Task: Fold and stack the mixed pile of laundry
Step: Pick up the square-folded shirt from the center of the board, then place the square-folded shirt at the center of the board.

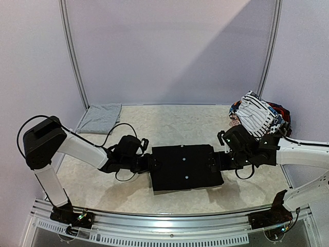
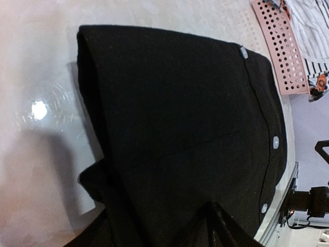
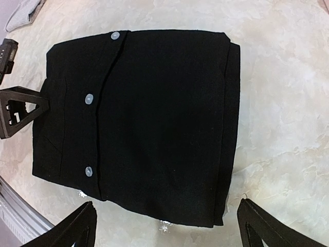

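Neatly folded, the large black shirt lies flat on the table [image 1: 169, 123], long axis running arm to arm, one short edge at each gripper. The right gripper [image 1: 215, 162] gapes wide, holding nothing. The left gripper [image 1: 150, 163] is about half open against dark cloth; whether its spread is changing cannot be told.

I count one folded black garment [image 1: 185, 167] on the one bench [image 1: 169, 121], and three pale buttons [image 3: 89, 98] in a row on it. There is one folded grey piece [image 1: 100, 117] at the far left. I see one laundry pile [image 1: 263, 122] at the far right. In it I can pick out one white black-striped piece [image 1: 254, 113]; the other garments are too tangled for me to count. One pink basket [image 2: 280, 51]. Two arms: the left arm [image 1: 77, 146] and the right arm [image 1: 303, 152].
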`<state>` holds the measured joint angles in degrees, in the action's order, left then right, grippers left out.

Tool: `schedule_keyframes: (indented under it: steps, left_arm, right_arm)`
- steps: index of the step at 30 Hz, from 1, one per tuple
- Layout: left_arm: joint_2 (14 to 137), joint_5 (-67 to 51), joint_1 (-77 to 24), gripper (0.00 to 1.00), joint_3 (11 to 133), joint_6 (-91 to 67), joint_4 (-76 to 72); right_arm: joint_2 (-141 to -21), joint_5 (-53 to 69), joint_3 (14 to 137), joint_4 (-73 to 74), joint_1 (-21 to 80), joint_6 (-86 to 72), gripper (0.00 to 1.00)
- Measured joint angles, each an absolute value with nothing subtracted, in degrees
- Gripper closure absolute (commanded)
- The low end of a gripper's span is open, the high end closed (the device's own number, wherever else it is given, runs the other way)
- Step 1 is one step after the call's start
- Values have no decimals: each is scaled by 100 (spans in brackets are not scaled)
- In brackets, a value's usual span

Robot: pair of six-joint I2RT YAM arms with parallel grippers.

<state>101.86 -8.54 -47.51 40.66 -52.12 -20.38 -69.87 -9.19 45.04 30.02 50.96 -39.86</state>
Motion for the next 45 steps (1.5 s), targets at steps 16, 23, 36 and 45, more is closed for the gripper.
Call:
schedule_keyframes:
  steps: [16,23,36,45]
  left_arm:
    - [10936,-1009,-4786,100,4613,-5334,-2436]
    - [10595,-923,-4786,100,4960,-4823,-1704]
    - [9865,-309,-4510,100,6182,-3378,519]
    - [9703,95,-3820,100,6987,-2405,1841]
  right_arm:
    - [-6431,-1066,4147,3004,5096,-4045,5]
    - [-6130,-1197,3942,2982,5096,-4134,5]
    - [-5813,-1448,3444,2668,5096,-4283,7]
    - [-5651,-1446,3409,2596,5096,-4219,7]
